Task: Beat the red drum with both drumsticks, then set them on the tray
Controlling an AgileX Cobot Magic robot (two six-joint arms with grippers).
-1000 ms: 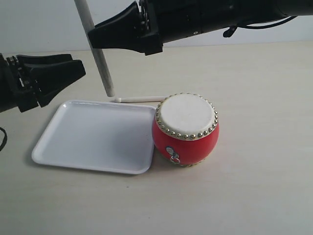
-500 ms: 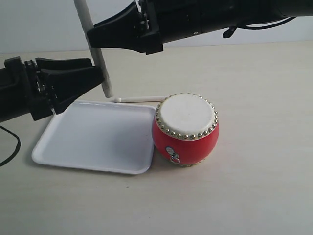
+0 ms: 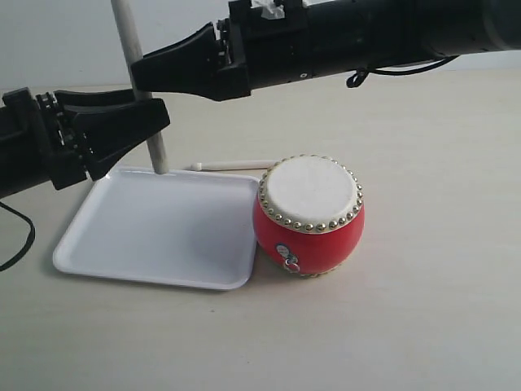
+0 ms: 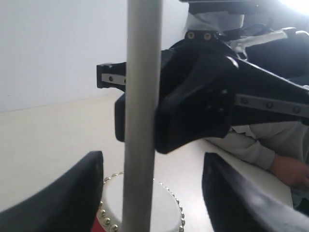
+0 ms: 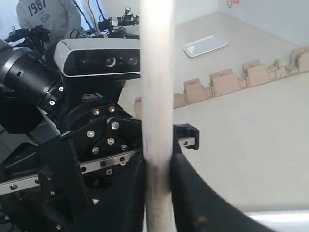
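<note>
**One drumstick clamped upright by the right gripper, inside the open left jaws**

In the upper left of the exterior view, the right gripper (image 3: pixel 138 72) is closed on a drumstick (image 3: pixel 129 37). It holds the stick nearly upright, leaning slightly. The right wrist view shows both fingers (image 5: pixel 193 203) pressed against the shaft from either side. The stick's lower end hangs in the air well above the table.

The left gripper (image 3: pixel 159 114) reaches in from the left edge with its jaws spread wide. In the left wrist view the shaft runs down through the gap between its two fingers (image 4: pixel 72 193), touching neither.

The second drumstick (image 3: pixel 232 165) lies flat on the table just behind the tray and the red drum (image 3: pixel 309 220), apart from both grippers. The drum stands right of centre, against the tray's right edge.
</note>
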